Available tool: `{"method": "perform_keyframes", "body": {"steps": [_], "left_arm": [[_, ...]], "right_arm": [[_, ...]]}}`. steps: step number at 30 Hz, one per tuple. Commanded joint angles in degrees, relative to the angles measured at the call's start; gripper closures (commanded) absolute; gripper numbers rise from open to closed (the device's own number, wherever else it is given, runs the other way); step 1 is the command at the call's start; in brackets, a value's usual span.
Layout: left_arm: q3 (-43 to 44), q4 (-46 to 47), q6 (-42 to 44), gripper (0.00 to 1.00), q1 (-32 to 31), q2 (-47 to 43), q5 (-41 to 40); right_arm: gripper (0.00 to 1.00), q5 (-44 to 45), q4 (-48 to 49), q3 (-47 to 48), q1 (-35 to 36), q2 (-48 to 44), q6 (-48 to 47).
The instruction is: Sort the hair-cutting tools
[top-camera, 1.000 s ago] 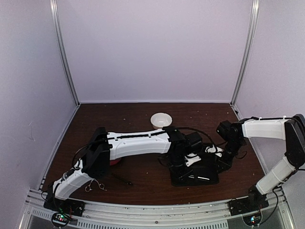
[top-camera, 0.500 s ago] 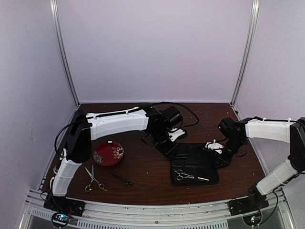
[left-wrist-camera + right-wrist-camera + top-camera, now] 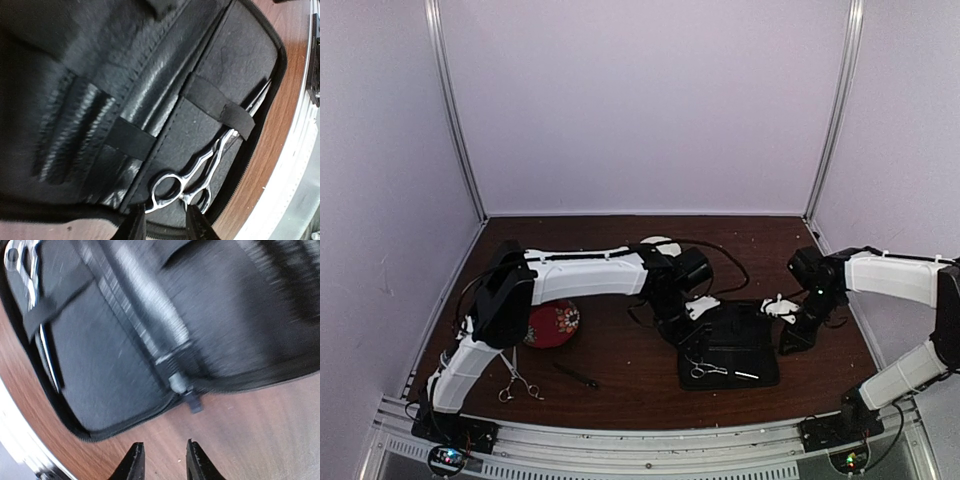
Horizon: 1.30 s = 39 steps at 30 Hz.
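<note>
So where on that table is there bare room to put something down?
Bare wood: between the black stick tool and the black case, and along the back wall beside the white bowl. Crowded: the case, with left claw and right claw at it, and the front left by the loose scissors and red plate.

white-shelled arms (image 3: 590, 275), black joints (image 3: 507, 302)

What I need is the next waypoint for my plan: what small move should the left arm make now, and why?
Probably move the left gripper down over the case, toward the scissors in it. They sit under the case's strap, the jaws stand open and empty, and the black stick tool lies outside.
</note>
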Motion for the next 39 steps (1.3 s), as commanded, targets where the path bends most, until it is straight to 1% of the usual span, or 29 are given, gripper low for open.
{"method": "perform_keyframes", "body": {"steps": [1, 4, 8, 16, 21, 26, 35, 37, 39], "left_arm": [[-1.1, 1.6, -0.5, 0.68, -0.5, 1.7, 4.8], [-1.5, 1.0, -0.8, 0.68, -0.9, 2.1, 5.4], [-2.3, 0.9, -1.3, 0.68, -1.1, 2.3, 7.1], [-2.4, 5.6, -4.2, 0.67, -1.7, 3.4, 10.8], [-1.0, 9.8, -7.0, 0.67, -1.8, 5.0, 13.1], [1.9, 10.3, -7.7, 0.67, -2.0, 7.6, 15.2], [2.5, 11.8, -8.5, 0.66, -2.1, 7.7, 15.1], [2.4, 10.7, -8.1, 0.65, -2.1, 7.1, 13.6], [2.6, 8.1, -6.3, 0.63, -2.1, 5.6, 10.3]], "right_arm": [[0.7, 1.4, -4.9, -2.5, -0.1, -0.7, -10.2], [0.69, 0.2, -6.9, -3.9, 0.2, -1.1, -15.0], [0.68, -1.5, -6.4, -5.6, 0.9, -1.9, -17.5], [0.7, -6.7, -5.3, -5.5, 2.4, 1.5, -16.1], [0.71, -7.2, -5.6, -5.5, 2.5, 1.4, -16.4], [0.71, -7.1, -5.3, -5.9, 2.7, 0.9, -16.0], [0.71, -6.6, -4.4, -6.1, 2.7, 0.6, -15.0], [0.71, -6.7, -4.6, -6.2, 2.7, 0.1, -15.2], [0.71, -6.4, -4.9, -6.5, 2.6, -1.8, -15.2]]}}
